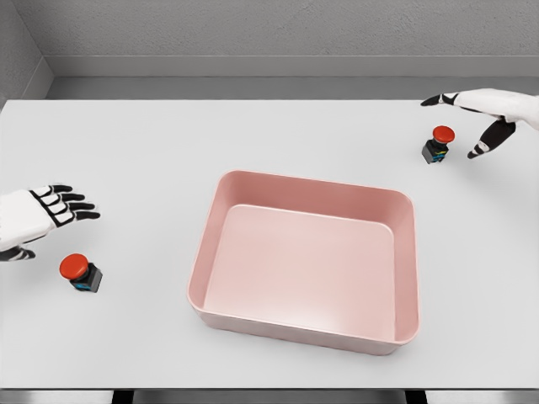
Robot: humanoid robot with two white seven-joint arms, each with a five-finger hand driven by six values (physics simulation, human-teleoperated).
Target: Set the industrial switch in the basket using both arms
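Pink basket (404, 252) mid-table, w/ 2 red-button switches outside; L hand (52, 208), R hand (484, 118) fingers spread, holding nothing.

Two red-capped switches (82, 273) (438, 145) flanking empty pink basket (206, 252)

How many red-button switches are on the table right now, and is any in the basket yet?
2. One switch lies at the table's left, just below the open left hand. The other switch stands at the far right, beside the open right hand. The pink basket holds neither; nothing appears hidden.
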